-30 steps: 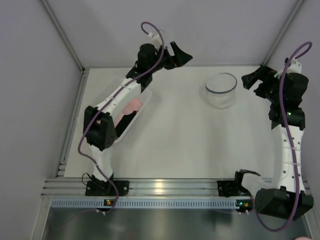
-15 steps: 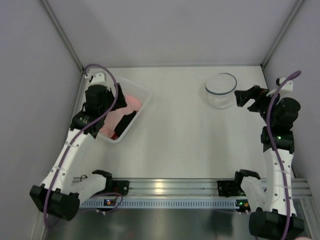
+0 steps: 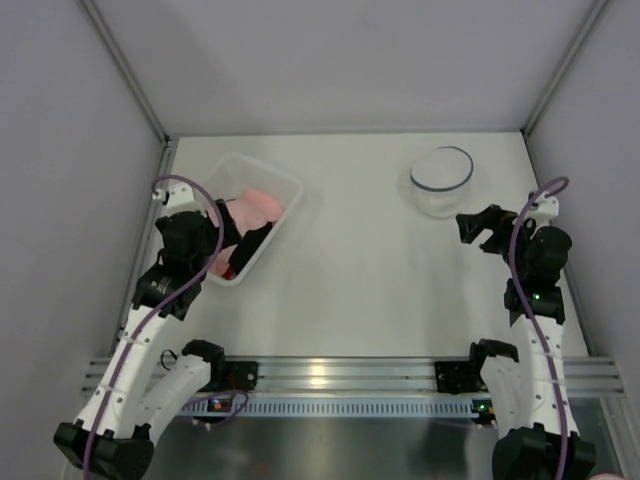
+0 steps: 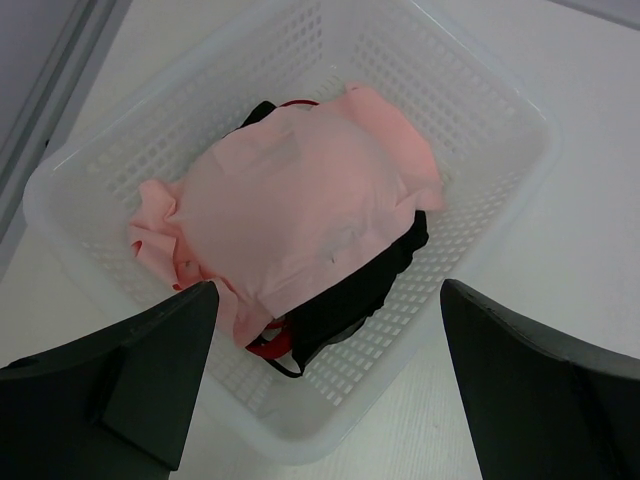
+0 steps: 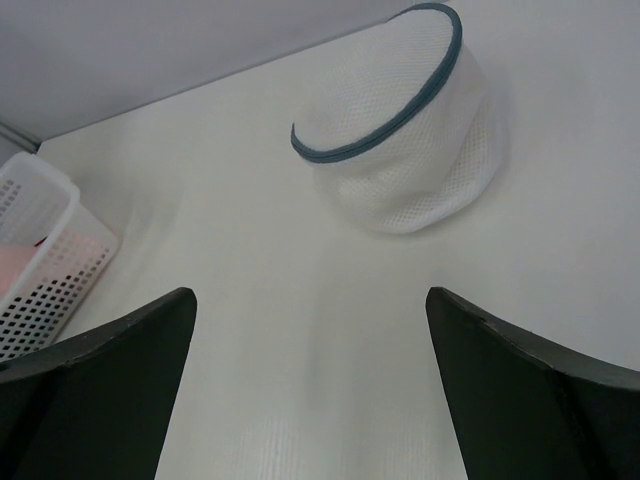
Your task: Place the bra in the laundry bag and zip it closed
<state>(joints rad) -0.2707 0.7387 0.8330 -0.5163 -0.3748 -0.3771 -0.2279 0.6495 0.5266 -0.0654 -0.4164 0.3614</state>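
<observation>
The laundry bag (image 3: 442, 180) is a round white mesh pouch with a thin dark rim, standing at the back right of the table. It also shows in the right wrist view (image 5: 410, 150), ahead of my right gripper (image 5: 310, 390), which is open and empty, apart from it. In the top view my right gripper (image 3: 478, 228) is just near-right of the bag. My left gripper (image 4: 325, 370) is open and empty above the near edge of the clear bin (image 4: 480, 230). No white bra shows; it is hidden or out of view.
The bin (image 3: 285, 190) at the left holds a pink cloth (image 4: 300, 190) over a black-and-red item (image 4: 360, 290). My left gripper (image 3: 232, 232) is at its near-left side. The bin's corner shows in the right wrist view (image 5: 40, 260). Walls enclose the table on three sides.
Both arms have drawn back toward the near side. The left gripper came from beyond the bin to its near-left side. The right gripper moved nearer and a little left of before.
</observation>
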